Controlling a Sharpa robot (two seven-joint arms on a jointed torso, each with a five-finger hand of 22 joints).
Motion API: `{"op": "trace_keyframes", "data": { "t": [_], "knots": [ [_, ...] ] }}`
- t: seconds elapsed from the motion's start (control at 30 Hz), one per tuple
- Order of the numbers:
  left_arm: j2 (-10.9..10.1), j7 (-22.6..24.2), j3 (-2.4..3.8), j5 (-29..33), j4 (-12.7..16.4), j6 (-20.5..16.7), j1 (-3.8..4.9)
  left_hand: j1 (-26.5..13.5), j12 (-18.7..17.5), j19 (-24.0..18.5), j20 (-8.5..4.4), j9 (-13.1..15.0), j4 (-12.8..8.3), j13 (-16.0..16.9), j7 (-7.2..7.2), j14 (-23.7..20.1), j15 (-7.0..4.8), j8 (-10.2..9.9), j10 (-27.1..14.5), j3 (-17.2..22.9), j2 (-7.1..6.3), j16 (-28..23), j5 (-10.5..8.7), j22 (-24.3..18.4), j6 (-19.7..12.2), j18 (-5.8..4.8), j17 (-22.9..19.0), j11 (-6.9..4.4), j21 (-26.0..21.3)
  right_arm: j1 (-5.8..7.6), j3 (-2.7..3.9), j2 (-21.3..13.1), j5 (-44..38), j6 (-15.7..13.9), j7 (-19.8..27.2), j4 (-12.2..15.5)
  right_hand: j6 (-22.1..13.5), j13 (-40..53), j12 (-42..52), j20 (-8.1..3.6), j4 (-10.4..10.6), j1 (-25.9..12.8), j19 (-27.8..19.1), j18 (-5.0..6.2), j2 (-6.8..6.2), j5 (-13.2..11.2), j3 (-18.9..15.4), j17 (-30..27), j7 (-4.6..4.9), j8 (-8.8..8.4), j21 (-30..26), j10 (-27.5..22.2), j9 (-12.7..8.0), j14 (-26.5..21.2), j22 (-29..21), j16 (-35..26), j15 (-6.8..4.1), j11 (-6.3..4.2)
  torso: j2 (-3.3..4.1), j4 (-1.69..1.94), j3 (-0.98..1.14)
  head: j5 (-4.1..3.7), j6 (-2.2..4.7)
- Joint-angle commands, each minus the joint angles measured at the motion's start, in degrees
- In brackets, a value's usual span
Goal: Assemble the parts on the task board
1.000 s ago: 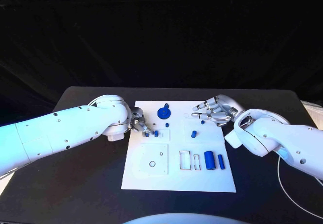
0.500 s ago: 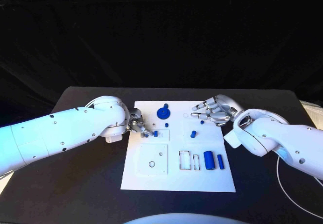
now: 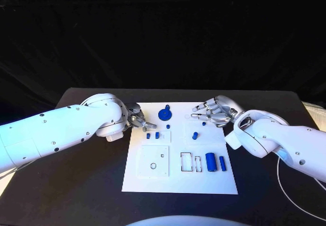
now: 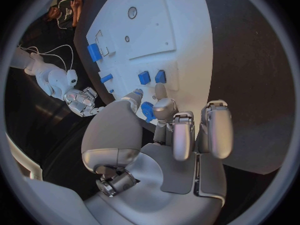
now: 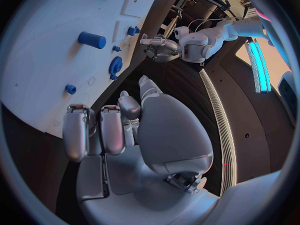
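Head view first: the white board (image 3: 180, 179) lies in the middle of the black surface (image 3: 81, 188), and the left robot hand (image 3: 138, 120) sits at the board's left edge, centre-left of the frame. Just to its lower right stand two small blue pegs (image 3: 153, 135), side by side, near the fingertips but not touching them. The blue round knob (image 3: 164, 114) sits just right of that robot hand, a little higher in the frame. So the left robot hand is clearly the nearer one to the pegs. The right robot hand (image 3: 215, 112) hovers at the board's upper right, fingers curled loosely, holding nothing that I can see. Lower right on the board lie a fat blue cylinder (image 3: 211, 162) and a thin blue bar (image 3: 223, 163), long axes running up and down the frame, well apart from both hands.

Left wrist view: the left robot hand (image 4: 169, 135) has fingers apart and nothing between them; the peg pair (image 4: 152, 77) lies straight ahead of the fingertips, with clear white board between.

Right wrist view: the right robot hand (image 5: 119, 135) is spread and empty, with the knob (image 5: 115, 66) beyond its fingertips.

My read: the next reach belongs to the left arm, going away from the pegs.
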Motion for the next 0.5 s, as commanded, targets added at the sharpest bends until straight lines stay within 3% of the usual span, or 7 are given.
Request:
{"op": "trace_keyframes", "data": {
  "t": [0.03, 0.17, 0.23, 0.3, 0.33, 0.37, 0.5],
  "knots": [
    [-0.4, 0.3, 0.12, 2.8, 0.5, -6.6, 0.16, 0.7, -0.7, 1.8, -0.3, 0.0, 0.0, -0.9, 0.11, 6.0, -0.13, -0.2, -0.7, -1.2, 0.59, 0.2, -0.04, 6.9, -0.6, 0.44, 15.1, 0.02, -0.8, -0.09, 0.0, 0.1, -0.1, 0.0, 0.7, 0.0, 0.2, 0.0, 0.0, 0.0, -0.1, 0.1, -0.4, 0.33, 0.6, 0.3, -0.3, -0.1, -0.11, 0.11, -0.3, -0.3, 0.0, 2.1, -0.1, -0.3, -0.22, -0.03, 0.05, -0.01, 0.04, 0.01, -0.05],
    [-0.9, 0.6, 0.22, 3.1, 0.9, -10.4, 0.23, 2.3, -2.0, 1.4, -0.21, 0.0, 0.0, -2.4, 0.31, 6.0, 0.0, -0.2, -1.8, -2.6, 1.22, 0.2, 0.07, 6.0, -1.2, 0.73, 15.1, 0.17, -2.0, -0.2, 0.0, 0.0, 0.0, 0.0, 0.7, -0.1, 0.2, 0.0, 0.0, 0.0, -0.1, 0.1, -0.4, 0.33, 0.6, 0.3, -0.3, -0.1, -0.11, 0.11, -0.3, -0.3, 0.0, 2.1, -0.1, -0.3, -0.22, -0.03, 0.1, -0.14, -0.03, -0.12, 0.06],
    [-0.9, 1.6, 0.24, 2.9, 1.0, -12.6, 0.24, 4.0, -4.9, 0.3, -0.05, -0.2, -0.1, -5.9, 0.72, 6.0, 0.19, -0.6, -4.0, -3.1, 1.78, 0.2, 0.21, 3.9, -2.4, 1.38, 15.1, 0.55, -4.8, -0.26, -0.01, -0.1, 0.0, 0.1, 0.7, -0.2, 0.2, 0.1, 0.0, 0.0, 0.0, 0.1, -0.4, 0.33, 0.66, 0.5, -0.3, 0.0, -0.11, 0.12, -0.4, -0.3, 0.0, 2.1, 0.0, -0.3, -0.22, -0.04, 0.11, -0.17, -0.01, -0.1, 0.05],
    [-0.8, 6.1, 0.24, 3.0, 0.8, -16.3, 0.25, 7.8, -8.4, -1.5, 0.3, -0.2, -0.4, -10.1, 1.32, 5.7, 0.78, -0.9, -7.2, -2.5, 2.56, -0.5, 0.37, 0.6, -4.0, 2.32, 14.2, 1.06, -9.2, -0.3, -0.01, -0.1, 0.0, 0.0, 0.7, -0.2, 0.2, 0.1, 0.0, 0.0, 0.0, 0.1, -0.4, 0.33, 0.66, 0.5, -0.3, 0.0, -0.11, 0.12, -0.4, -0.3, 0.0, 2.1, 0.0, -0.3, -0.22, -0.04, 0.1, -0.17, 0.08, -0.04, 0.01],
    [-0.6, 9.5, 0.19, 3.3, 0.6, -19.0, 0.25, 11.8, -9.2, -2.3, 0.38, -0.2, -2.5, -11.0, 1.04, 5.6, 0.55, -0.9, -7.9, -0.7, 3.0, -0.9, 0.77, -0.8, -4.5, 2.75, 13.7, 0.84, -11.2, -0.33, -0.01, 0.0, 0.0, 0.0, 0.7, -0.3, 0.2, 0.1, 0.0, 0.0, 0.0, 0.1, -0.4, 0.33, 0.66, 0.5, -0.3, 0.0, -0.11, 0.12, -0.4, -0.3, 0.0, 2.1, 0.0, -0.3, -0.22, -0.04, 0.08, -0.14, 0.1, -0.08, 0.02],
    [-0.1, 15.5, -0.02, 4.3, 0.0, -22.1, 0.25, 18.6, -12.3, -4.7, 0.27, -0.6, -5.7, -14.0, 1.18, 5.0, 0.43, -1.6, -11.0, 3.2, 3.32, -2.1, 0.92, -4.5, -5.8, 3.88, 12.2, 0.86, -16.2, -0.37, -0.01, 0.0, 0.0, -0.1, 0.7, -0.3, 0.2, 0.1, 0.0, 0.0, 0.0, 0.1, -0.4, 0.33, 0.66, 0.5, -0.3, 0.0, -0.11, 0.12, -0.4, -0.3, 0.0, 2.1, 0.0, -0.3, -0.22, -0.04, 0.04, -0.1, 0.11, -0.12, 0.04],
    [1.6, 27.1, -0.88, 4.6, -1.3, -25.3, 0.09, 23.9, -21.1, -17.4, 2.56, -5.3, -6.7, -20.9, 5.47, -3.6, 3.79, -6.6, -18.7, 11.1, -0.85, -16.8, 0.33, -22.1, -8.8, 7.71, -3.6, 4.36, -41.5, -0.55, -0.01, 0.1, 0.0, -0.7, 0.8, -0.5, 0.2, -0.1, -0.1, 0.0, 0.0, 0.1, -0.5, 0.37, 0.76, 0.6, -0.3, -0.2, -0.13, 0.12, -0.5, -0.3, 0.0, 2.1, -0.2, -0.5, -0.23, -0.04, 0.12, -0.13, 0.06, -0.19, 0.36]
  ]
}}
